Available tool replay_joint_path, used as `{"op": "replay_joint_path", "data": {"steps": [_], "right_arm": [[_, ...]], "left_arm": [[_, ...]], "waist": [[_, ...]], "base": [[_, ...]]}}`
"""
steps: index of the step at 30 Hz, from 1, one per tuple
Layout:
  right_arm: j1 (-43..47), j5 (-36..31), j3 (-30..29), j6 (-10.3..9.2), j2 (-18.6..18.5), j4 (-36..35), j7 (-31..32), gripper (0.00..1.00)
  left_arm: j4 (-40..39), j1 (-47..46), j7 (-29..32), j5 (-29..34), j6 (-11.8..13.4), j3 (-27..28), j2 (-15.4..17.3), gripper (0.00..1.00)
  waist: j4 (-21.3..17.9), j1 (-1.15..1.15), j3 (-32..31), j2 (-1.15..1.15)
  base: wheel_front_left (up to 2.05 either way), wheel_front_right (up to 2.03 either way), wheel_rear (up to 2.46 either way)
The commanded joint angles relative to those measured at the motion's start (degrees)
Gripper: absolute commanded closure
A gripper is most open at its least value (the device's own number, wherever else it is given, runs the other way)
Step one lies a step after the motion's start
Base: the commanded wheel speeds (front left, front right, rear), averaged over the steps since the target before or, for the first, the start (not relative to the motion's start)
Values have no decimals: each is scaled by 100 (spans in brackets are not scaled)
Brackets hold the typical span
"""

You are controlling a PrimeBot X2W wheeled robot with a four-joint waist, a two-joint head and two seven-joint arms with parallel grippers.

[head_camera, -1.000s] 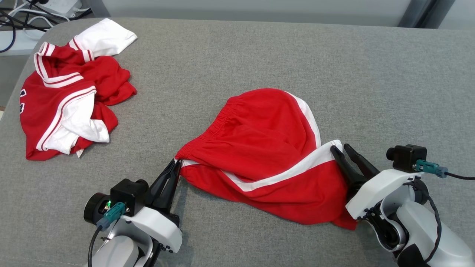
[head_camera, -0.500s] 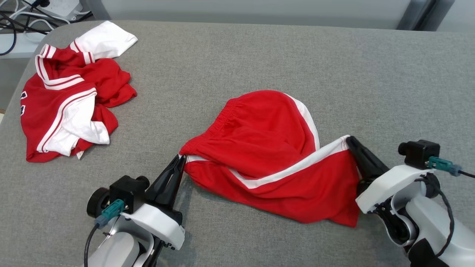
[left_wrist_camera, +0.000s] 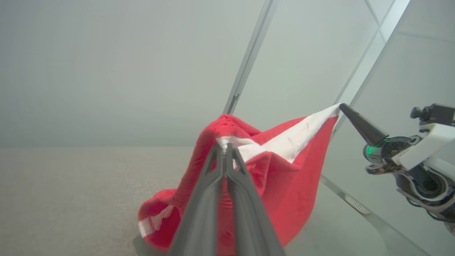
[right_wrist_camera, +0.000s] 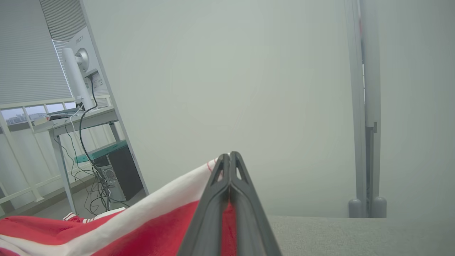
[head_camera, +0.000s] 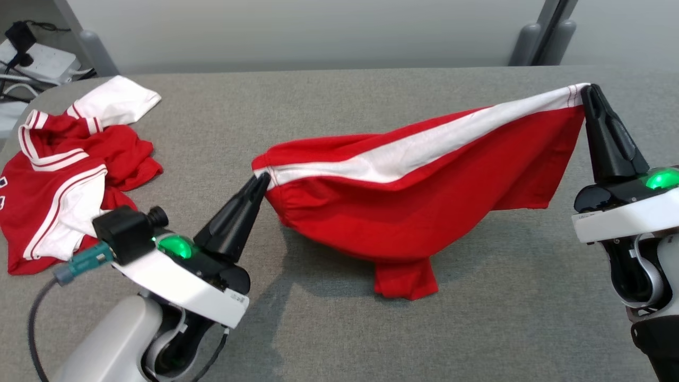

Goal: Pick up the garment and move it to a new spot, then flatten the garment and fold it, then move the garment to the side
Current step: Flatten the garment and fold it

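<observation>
The left tool (head_camera: 262,179) and right tool (head_camera: 588,91), each pinching a corner, hold the red cloth shorts with a white side stripe (head_camera: 414,207) stretched above the grey fabric-covered bench (head_camera: 339,101), lowest fold touching it, mid pick-up; next, both must lift it higher, off the bench.

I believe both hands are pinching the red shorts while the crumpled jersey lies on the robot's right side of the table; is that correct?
Not quite: the jersey lies on the robot's left side of the table, as the head view shows. The left hand and right hand do pinch the shorts.
</observation>
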Motion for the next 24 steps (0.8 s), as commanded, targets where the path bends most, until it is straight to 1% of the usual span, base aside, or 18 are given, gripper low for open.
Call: {"op": "replay_joint_path", "data": {"steps": [1, 4, 6, 9, 11, 14, 15, 16, 17, 19, 21, 22, 24], "right_arm": [[68, -101, -34, 0, -36, -348, -64, 100], [127, -257, -222, 0, -121, -825, -65, 100], [169, -353, -425, 0, -219, -1144, -65, 100], [149, -476, -777, 0, -418, -1688, -65, 100], [96, -541, -1064, 0, -565, -2084, -65, 100], [-14, -542, -1492, 0, -706, -2614, -27, 100], [-58, -585, -1619, 0, -729, -2715, 38, 100], [-101, -639, -1710, 0, -719, -2762, 119, 100], [-148, -666, -1733, 0, -676, -2731, 238, 100], [-331, -660, -1511, 0, -569, -2461, 475, 100], [-713, -677, -1021, 0, -497, -1823, 668, 100], [-991, -655, -716, 0, -421, -1398, 720, 100], [-1718, -524, -74, 0, -203, -378, 799, 100]], "left_arm": [[-363, -389, 85, -334, -47, 325, 227, 100], [-991, -637, 461, -1251, -65, 444, 368, 100], [-1482, -800, 838, -2026, -68, 502, 426, 100], [-2092, -1063, 1385, -3002, -41, 731, 587, 100], [-2451, -1259, 1708, -3626, 145, 886, 629, 100], [-2875, -1530, 2169, -4420, 594, 975, 658, 100], [-2946, -1604, 2316, -4581, 745, 955, 690, 100], [-2935, -1672, 2461, -4644, 893, 898, 748, 100], [-2857, -1756, 2612, -4579, 1012, 800, 850, 100], [-2431, -1933, 2787, -4265, 1126, 582, 986, 100], [-1712, -2169, 2829, -3824, 1063, 370, 1036, 100], [-1274, -2327, 2786, -3569, 986, 287, 1030, 100], [-307, -2772, 2543, -2849, 749, 121, 1016, 100]], "waist": [[-185, 0, -198, 0], [-320, 0, -396, 0], [-402, 0, -529, 0], [-544, 0, -649, 0], [-611, 0, -681, 0], [-700, 0, -650, 0], [-727, 0, -621, 0], [-741, 0, -586, 0], [-752, 0, -531, 0], [-769, 0, -395, 0], [-823, 0, -255, 0], [-862, 0, -186, 0], [-973, 0, -69, 0]], "base": [[0, 0, 0], [0, 0, 0], [0, 0, 0], [0, 0, 0], [0, 0, 0], [0, 0, 0], [0, 0, 0], [0, 0, 0], [0, 0, 0], [0, 0, 0], [0, 0, 0], [0, 0, 0], [0, 0, 0]]}}
